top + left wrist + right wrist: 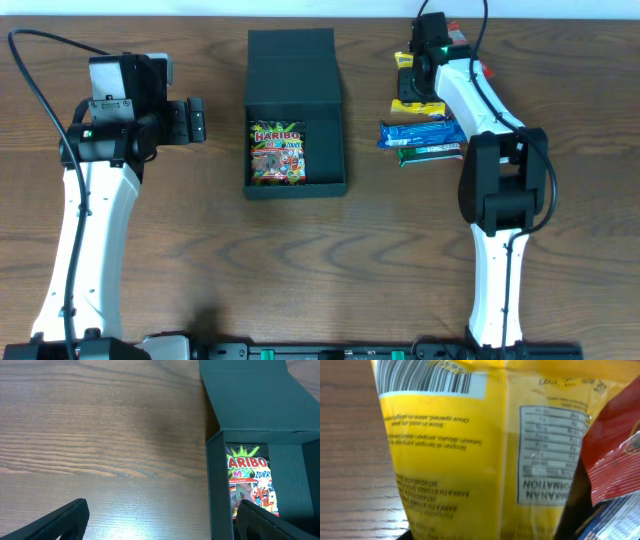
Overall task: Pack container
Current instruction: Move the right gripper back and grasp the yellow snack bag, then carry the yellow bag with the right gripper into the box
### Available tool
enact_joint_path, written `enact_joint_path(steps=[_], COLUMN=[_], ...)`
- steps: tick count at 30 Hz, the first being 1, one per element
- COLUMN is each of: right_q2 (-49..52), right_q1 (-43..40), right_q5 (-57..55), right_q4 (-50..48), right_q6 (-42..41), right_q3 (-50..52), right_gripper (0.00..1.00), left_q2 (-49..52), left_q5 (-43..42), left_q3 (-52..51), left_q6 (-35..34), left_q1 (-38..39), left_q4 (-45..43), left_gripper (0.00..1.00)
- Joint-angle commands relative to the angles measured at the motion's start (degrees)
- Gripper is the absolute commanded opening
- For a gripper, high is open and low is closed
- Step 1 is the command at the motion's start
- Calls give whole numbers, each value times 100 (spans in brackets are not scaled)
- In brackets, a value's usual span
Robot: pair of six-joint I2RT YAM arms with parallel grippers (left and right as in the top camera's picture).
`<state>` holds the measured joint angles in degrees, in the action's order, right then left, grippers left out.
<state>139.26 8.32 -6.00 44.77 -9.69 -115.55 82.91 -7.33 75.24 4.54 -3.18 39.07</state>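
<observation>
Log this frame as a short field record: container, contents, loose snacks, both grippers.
container: dark box, flap lid open
contents: one Haribo packet, flat in the left part
loose snacks: yellow packet, red packet, blue packet, green bar, all right of the container
left gripper: open, empty, left of the container
right gripper: at the yellow packet; grip cannot be told

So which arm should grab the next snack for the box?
Probably right: the right tool is at the yellow packet in the snack pile. The left tool sits beside the container, far from the snacks.
</observation>
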Motion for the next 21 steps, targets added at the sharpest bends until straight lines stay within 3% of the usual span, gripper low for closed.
enact_joint_path(steps=[1,10,17,21], right_q2=[133,87,87,-39], right_q1=[-57,-28,256,634], right_q5=[70,66,24,-63], right_q4=[149,1399,3458,4538], right_q6=[-57,-52,-55,-273], right_q3=[-72,-2212,-4441,-5228], right_gripper=[28,26,29,31], left_q2=[-52,-52,-52,-52], left_q5=[-20,-20,-13,-11], left_q3=[140,140,140,140], left_q6=[15,17,22,24], left_q1=[-17,-17,-20,-20], left_q4=[13,31,55,55], left_gripper=[95,95,95,95])
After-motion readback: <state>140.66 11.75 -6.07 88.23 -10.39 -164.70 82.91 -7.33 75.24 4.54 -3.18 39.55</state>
